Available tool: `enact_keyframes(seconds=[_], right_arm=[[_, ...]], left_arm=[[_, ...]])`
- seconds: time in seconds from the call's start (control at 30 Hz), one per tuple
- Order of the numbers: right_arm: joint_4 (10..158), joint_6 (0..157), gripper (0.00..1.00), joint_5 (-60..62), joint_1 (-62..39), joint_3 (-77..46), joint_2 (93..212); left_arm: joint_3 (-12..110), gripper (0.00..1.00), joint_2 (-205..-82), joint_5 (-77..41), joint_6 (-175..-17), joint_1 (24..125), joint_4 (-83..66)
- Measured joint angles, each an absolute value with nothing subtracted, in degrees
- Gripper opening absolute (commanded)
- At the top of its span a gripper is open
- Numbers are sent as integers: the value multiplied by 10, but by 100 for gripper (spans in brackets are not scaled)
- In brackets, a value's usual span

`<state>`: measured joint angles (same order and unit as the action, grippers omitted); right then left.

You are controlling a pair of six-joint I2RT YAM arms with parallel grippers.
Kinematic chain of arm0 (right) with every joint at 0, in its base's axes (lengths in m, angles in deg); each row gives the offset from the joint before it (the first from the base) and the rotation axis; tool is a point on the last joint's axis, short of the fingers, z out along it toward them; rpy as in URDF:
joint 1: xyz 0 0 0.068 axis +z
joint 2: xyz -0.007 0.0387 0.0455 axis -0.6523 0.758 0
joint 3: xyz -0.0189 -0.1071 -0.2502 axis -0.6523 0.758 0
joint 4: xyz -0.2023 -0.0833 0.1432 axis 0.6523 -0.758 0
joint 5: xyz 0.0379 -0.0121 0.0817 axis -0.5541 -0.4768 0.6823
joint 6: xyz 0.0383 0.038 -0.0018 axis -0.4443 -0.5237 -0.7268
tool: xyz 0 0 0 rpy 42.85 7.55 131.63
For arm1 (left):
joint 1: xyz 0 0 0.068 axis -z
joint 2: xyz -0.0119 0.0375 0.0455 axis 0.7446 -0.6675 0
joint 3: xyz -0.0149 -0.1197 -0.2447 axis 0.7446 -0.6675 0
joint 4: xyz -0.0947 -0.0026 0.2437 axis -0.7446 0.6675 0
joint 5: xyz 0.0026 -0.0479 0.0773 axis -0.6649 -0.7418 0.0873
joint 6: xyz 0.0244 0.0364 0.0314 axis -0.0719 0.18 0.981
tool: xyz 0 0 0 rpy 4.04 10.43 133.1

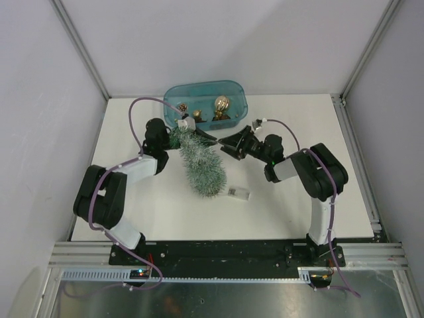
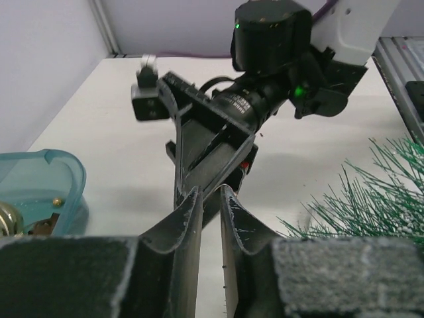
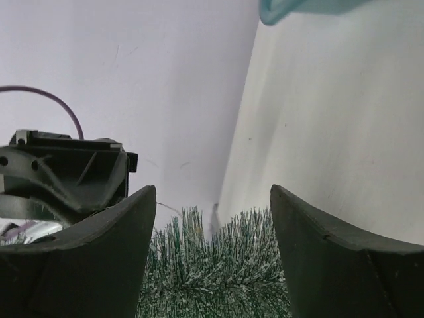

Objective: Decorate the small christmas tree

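If judging by the tree (image 1: 202, 165), standing upright between the arms with no bauble visible on it, seems an early step: fetching one. Holds right gripper (image 3: 212, 189) wide open and empty beside the branches. Shows left gripper (image 2: 210, 192) parted by a slit, gripping nothing visible, tip to tip with the right. Calls next for reaching into the tub (image 1: 171, 93) and pinching a bauble (image 1: 221, 104).

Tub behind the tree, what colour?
Translucent teal. The tub shows best in the top external view.
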<state>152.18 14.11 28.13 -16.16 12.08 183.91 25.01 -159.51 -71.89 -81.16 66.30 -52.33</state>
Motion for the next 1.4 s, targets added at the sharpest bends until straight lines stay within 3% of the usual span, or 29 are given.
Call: enact_keyframes(seconds=[0.33,1.07,1.23,1.3,1.4], right_arm=[[1576,25,68,288,-162,109,1875],[1592,-15,20,282,-146,100,1874],[1592,-15,19,289,-149,122,1859],[1593,-15,24,292,-155,139,1850],[1593,-15,44,296,-169,163,1835]], left_arm=[[265,20,-1624,-754,-809,662,-537],[244,18,-1620,-749,-811,663,-560],[242,17,-1617,-744,-811,663,-564],[239,17,-1615,-742,-811,663,-565],[235,17,-1613,-739,-810,663,-566]])
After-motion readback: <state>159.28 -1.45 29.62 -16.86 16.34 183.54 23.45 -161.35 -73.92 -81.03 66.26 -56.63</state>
